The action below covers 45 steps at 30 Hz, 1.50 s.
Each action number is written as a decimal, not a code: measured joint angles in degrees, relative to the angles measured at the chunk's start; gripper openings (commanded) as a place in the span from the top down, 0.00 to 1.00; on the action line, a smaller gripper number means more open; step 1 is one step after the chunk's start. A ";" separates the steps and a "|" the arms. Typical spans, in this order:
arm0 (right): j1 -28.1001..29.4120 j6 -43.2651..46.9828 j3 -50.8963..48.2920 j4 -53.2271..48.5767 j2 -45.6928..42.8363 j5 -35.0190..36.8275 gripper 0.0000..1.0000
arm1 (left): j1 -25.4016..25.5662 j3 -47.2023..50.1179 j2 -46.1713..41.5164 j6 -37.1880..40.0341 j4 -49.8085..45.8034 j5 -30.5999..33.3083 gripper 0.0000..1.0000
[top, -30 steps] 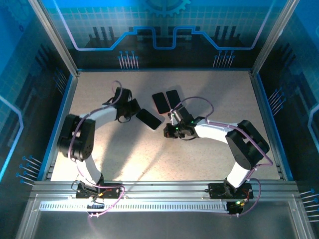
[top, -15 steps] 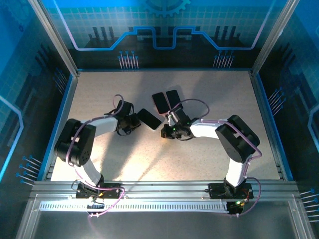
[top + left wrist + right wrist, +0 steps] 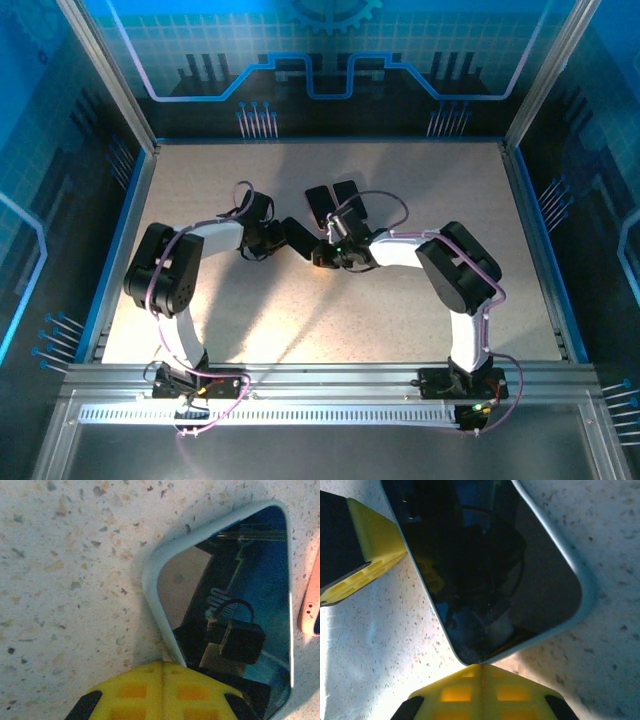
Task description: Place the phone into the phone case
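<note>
Both claws have closed in on the phone (image 3: 297,237) from either end.
Left claw (image 3: 268,240) and right claw (image 3: 323,252), each with fingers pressed together, butt against its opposite ends; its long axis runs between them, flat on the table (image 3: 400,300).

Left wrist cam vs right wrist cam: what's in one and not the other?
Left wrist: a pink edge at the right border, apart from the phone. Right wrist: a second yellow finger beside the phone's left edge; whose, I can't tell. Both: the pale-rimmed phone lying on the speckled table, yellow fingertips at its near end.
</note>
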State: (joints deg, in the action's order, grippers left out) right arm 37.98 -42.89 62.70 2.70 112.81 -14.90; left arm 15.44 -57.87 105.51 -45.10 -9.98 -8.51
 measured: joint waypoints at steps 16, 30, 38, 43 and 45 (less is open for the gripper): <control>-0.09 -0.87 7.21 1.42 5.81 -0.59 1.00 | -2.16 -13.11 8.70 0.44 -6.82 -3.52 1.00; -1.03 0.15 11.78 0.39 8.46 -1.29 1.00 | -3.08 -15.50 10.84 0.61 -1.51 -1.11 1.00; -2.14 3.63 3.45 -1.11 -5.22 -2.82 0.57 | -4.07 -0.17 -4.44 0.20 3.13 2.47 0.77; -3.72 7.69 -4.96 -5.64 -26.12 -0.85 0.00 | -2.69 9.86 -24.46 0.46 3.50 4.26 0.00; -5.64 10.69 -7.80 -9.03 -34.27 1.36 0.00 | -1.92 13.73 -33.05 1.55 3.37 5.09 0.01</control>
State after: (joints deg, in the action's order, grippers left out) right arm 32.34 -32.21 54.89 -6.33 78.54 -13.54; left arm 13.52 -44.14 72.47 -43.55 -6.61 -3.42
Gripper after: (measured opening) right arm 0.979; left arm 0.882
